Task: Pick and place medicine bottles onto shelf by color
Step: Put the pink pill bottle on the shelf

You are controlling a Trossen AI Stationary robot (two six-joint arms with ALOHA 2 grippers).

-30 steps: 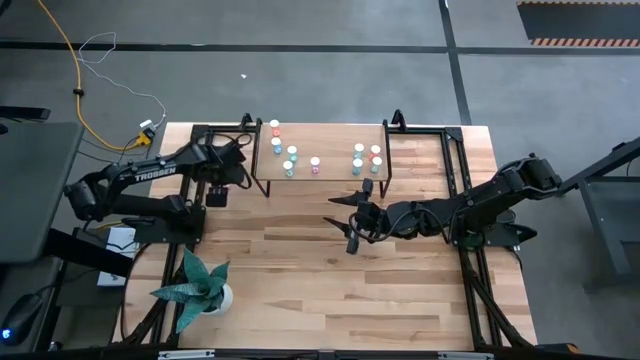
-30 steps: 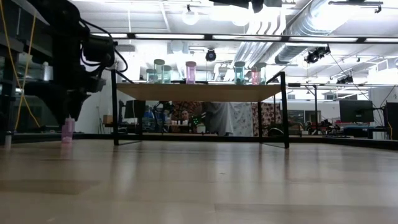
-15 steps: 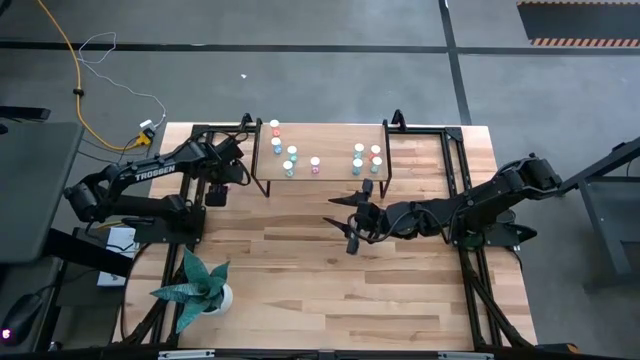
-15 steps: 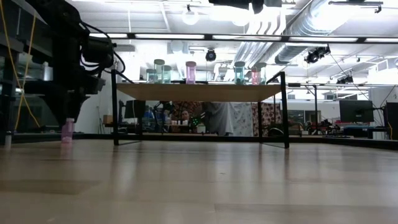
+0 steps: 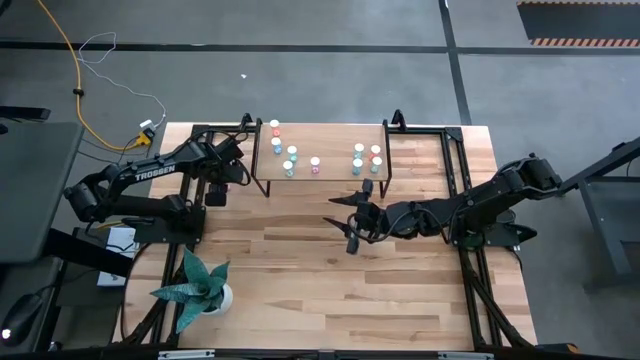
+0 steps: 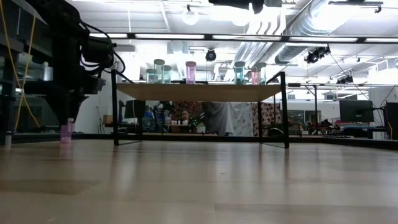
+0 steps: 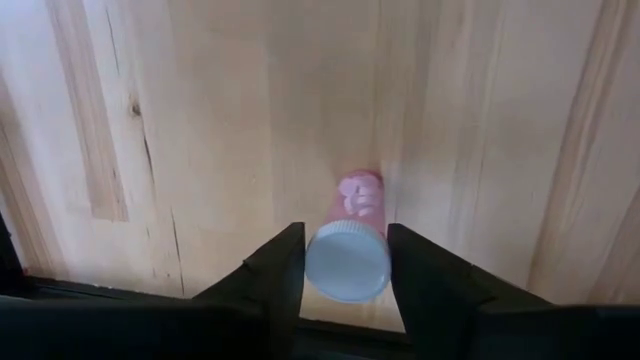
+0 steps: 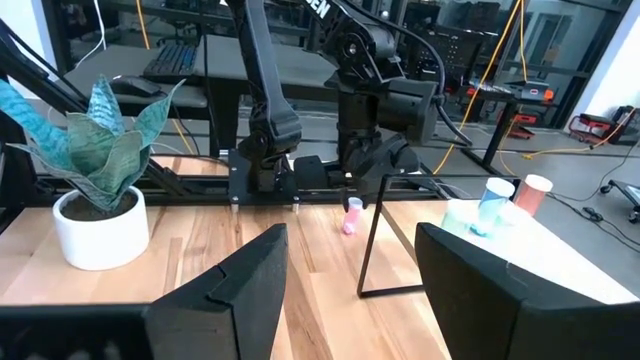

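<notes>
Left wrist view shows the left end effector [image 7: 347,262] narrowed around a pink bottle [image 7: 352,235], seemingly touching its cap, ready to lift it shelfward.

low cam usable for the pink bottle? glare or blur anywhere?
Low view: bright ceiling lights leave the left gripper a dark silhouette; the pink bottle is small and faint. Left wrist view: that bottle is clear between the fingers. High view: even light, no glare on the table.
</notes>
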